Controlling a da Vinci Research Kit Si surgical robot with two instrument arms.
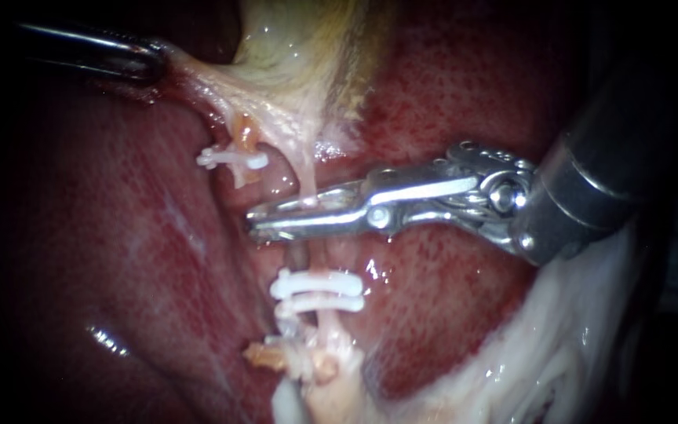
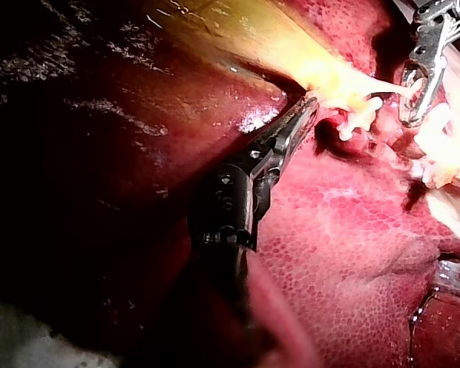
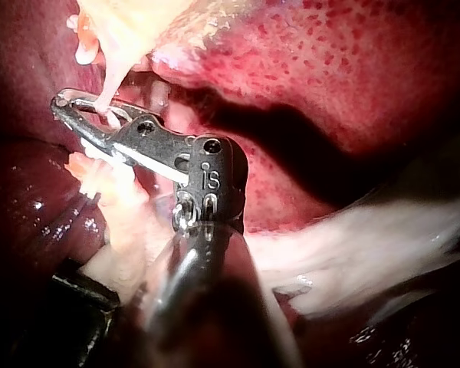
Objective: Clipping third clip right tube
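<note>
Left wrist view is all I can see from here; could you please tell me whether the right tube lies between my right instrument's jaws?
Observer: Yes. In the right wrist view the right tube passes between the jaws of the right instrument, and a gap shows between them.
Operator: Thank you. Are there clips on that tube already?
Observer: The endoscope view shows two white clips on it, side by side, below the jaws.
Operator: Do the jaws touch those clips?
Observer: No. In the endoscope view a bare stretch of tube shows between the jaws and the nearer clip.
</note>
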